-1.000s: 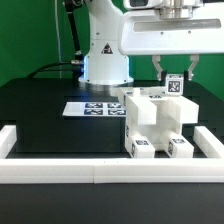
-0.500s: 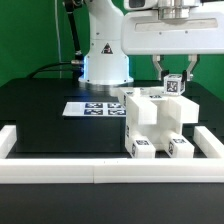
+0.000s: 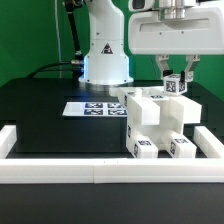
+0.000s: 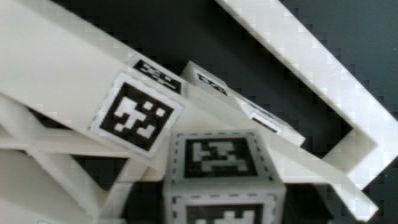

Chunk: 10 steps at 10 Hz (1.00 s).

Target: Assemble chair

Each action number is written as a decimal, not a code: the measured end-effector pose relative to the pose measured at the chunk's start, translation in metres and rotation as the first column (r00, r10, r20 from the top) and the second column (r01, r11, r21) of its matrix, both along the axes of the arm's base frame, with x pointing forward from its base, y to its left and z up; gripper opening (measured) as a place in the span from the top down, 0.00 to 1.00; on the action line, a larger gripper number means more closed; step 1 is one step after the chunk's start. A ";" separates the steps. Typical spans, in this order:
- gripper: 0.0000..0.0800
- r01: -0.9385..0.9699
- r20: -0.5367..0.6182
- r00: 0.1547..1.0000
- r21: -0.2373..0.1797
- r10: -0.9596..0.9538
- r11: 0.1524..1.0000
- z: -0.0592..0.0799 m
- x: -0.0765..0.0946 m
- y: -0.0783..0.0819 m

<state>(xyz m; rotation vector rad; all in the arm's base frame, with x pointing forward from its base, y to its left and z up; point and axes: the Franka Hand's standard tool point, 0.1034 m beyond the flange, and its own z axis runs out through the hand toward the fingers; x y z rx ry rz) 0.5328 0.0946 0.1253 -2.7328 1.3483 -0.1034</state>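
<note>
Gripping small white tagged cube (image 3: 176, 86) w/ jaws shut on it, one finger per side, pointing straight down. Holding cube at rear top of part-built chair (image 3: 152, 122), toward exterior view's right. Cannot confirm cube-to-chair contact. Below jaws: chair standing on black desk (image 3: 40, 125), just behind white border rail (image 3: 60, 172). Toward exterior view's left of chair: marker board (image 3: 92, 108), flat on desk. In wrist view: cube tag close up, chair frame beside it.

Even, bright overhead light; soft shadows under the chair (image 3: 155, 122) on the black table (image 3: 50, 115); wrist view blurred close-up.
</note>
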 end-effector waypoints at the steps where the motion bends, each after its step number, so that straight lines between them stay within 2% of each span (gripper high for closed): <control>1: 0.64 0.063 -0.004 0.998 0.008 -0.063 0.998 0.000 0.000 0.001; 4: 0.64 0.211 -0.016 0.978 0.029 -0.210 0.977 0.000 -0.001 0.003; 6: 0.63 0.195 -0.015 0.981 0.027 -0.194 0.980 0.000 -0.001 0.003; 7: 0.41 0.161 -0.012 0.987 0.024 -0.161 0.987 0.000 -0.001 0.003; 8: 0.23 0.136 -0.011 0.991 0.021 -0.136 0.990 -0.001 -0.001 0.003; 10: 0.20 -0.015 -0.001 1.000 0.005 0.015 1.000 -0.001 -0.001 0.005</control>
